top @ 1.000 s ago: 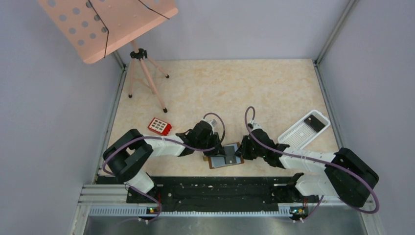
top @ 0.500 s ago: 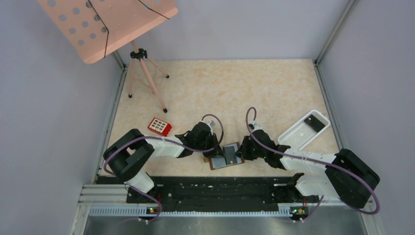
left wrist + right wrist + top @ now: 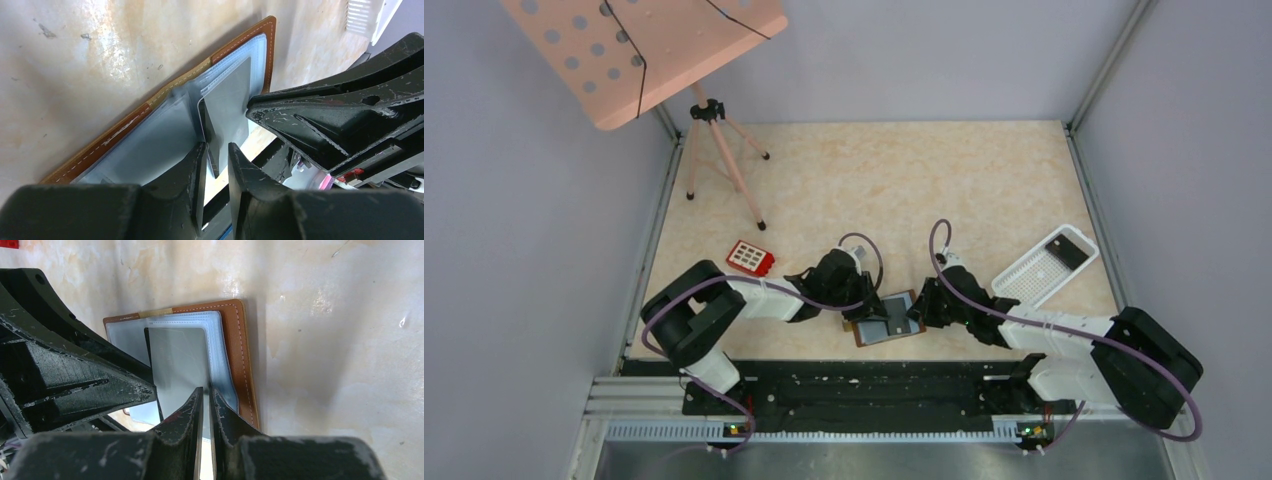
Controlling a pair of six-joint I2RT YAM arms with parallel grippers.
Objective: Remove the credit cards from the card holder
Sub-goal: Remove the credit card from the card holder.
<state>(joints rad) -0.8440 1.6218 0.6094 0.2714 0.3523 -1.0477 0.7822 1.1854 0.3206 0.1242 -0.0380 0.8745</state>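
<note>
The brown card holder (image 3: 879, 332) lies open near the table's front edge, blue-grey sleeves up (image 3: 150, 145) (image 3: 245, 350). A dark grey credit card (image 3: 896, 312) (image 3: 180, 360) sticks out of the sleeves, one corner raised (image 3: 227, 100). My right gripper (image 3: 914, 312) (image 3: 206, 390) comes in from the right, shut on the card's near edge. From the left, my left gripper (image 3: 864, 312) (image 3: 216, 150) stands open, the card's raised corner in the gap between its fingers, close to the left one. The two grippers nearly touch over the holder.
A red keypad-like block (image 3: 751, 258) lies behind the left arm. A white perforated tray (image 3: 1034, 272) with a dark flat item in it (image 3: 1072, 250) sits at the right. A pink music stand (image 3: 644, 50) on a tripod stands far left. Black rail (image 3: 854, 395) runs along the near edge.
The card holder and both grippers have shifted slightly to the right. The right gripper stays shut on the card.
</note>
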